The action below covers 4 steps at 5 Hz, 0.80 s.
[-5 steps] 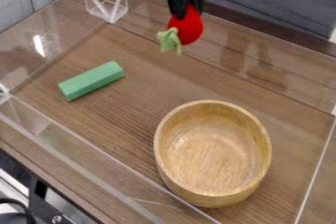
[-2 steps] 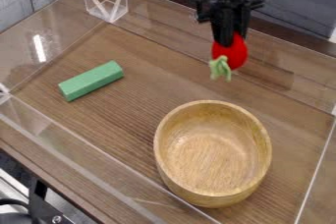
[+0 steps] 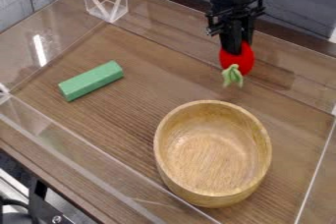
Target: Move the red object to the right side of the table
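The red object [image 3: 237, 59], a small bright-red toy fruit with a green leafy end hanging down, is held just above the table [image 3: 132, 110] toward its back right. My gripper [image 3: 234, 43] comes down from above on a dark arm and is shut on the fruit's top. The fruit hangs a little beyond the far rim of the wooden bowl. Whether its leafy tip touches the tabletop I cannot tell.
A wide wooden bowl [image 3: 213, 152] sits at the front right. A green rectangular block [image 3: 90, 81] lies at the left. Low clear acrylic walls [image 3: 105, 4] edge the tabletop, with a folded clear corner piece at the back left.
The gripper has carried the red object from the back middle rightward and downward, now lower and a bit nearer the bowl's far side. The block and bowl have not moved.
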Each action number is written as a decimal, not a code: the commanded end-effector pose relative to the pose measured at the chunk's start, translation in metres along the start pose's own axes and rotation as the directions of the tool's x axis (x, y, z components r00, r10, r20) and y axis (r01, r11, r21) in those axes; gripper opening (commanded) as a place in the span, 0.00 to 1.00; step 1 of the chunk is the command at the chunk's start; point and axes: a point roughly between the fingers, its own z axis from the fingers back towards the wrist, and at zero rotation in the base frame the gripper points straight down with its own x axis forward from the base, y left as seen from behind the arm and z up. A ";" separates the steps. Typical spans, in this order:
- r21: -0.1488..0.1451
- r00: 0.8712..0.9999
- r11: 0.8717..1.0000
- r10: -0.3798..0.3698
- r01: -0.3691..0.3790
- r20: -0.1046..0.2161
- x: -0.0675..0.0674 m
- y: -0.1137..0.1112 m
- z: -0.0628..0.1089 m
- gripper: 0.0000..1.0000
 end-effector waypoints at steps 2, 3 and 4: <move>-0.070 0.998 0.997 0.038 -0.035 0.042 -0.003 -0.001 0.010 0.00; -0.088 0.996 0.993 0.081 -0.077 0.044 -0.007 -0.002 0.013 0.00; -0.096 0.996 0.993 0.080 -0.075 0.050 -0.013 -0.005 0.009 0.00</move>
